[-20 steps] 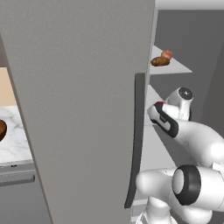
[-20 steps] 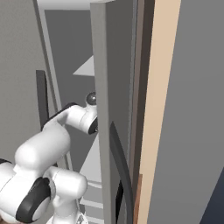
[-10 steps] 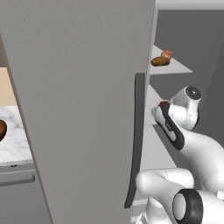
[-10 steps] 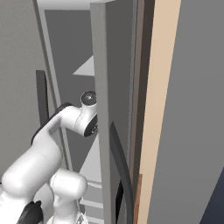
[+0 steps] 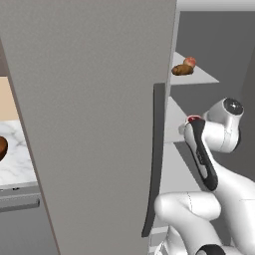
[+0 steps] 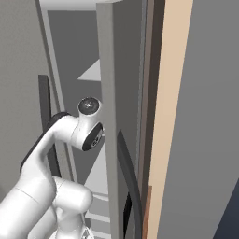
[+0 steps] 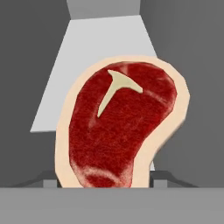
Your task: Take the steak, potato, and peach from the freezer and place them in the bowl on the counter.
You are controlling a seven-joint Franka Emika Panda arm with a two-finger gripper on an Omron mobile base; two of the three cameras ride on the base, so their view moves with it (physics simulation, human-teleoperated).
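The steak (image 7: 122, 131), red with a pale fat rim and a white T-shaped bone mark, stands upright close in front of the hand camera, and my gripper (image 7: 107, 180) is shut on its lower edge. In the left base view a red sliver of the steak (image 5: 193, 119) shows at my hand, just right of the freezer door (image 5: 94, 109) and above a pale shelf (image 5: 174, 134). On the shelf above lie the brown potato (image 5: 180, 70) and the pink-orange peach (image 5: 190, 62), side by side. The dark bowl (image 5: 2, 148) sits on the marble counter (image 5: 15, 167) at far left.
The open freezer door with its dark vertical handle (image 5: 153, 159) stands between my arm and the counter. In the right base view a second grey door edge (image 6: 108, 116) and a tan wall panel (image 6: 165, 116) close in on the right of the arm.
The hand with the steak has drifted slightly right in the left base view, away from the door's edge, and the arm's lower links have folded. Potato and peach stay put.
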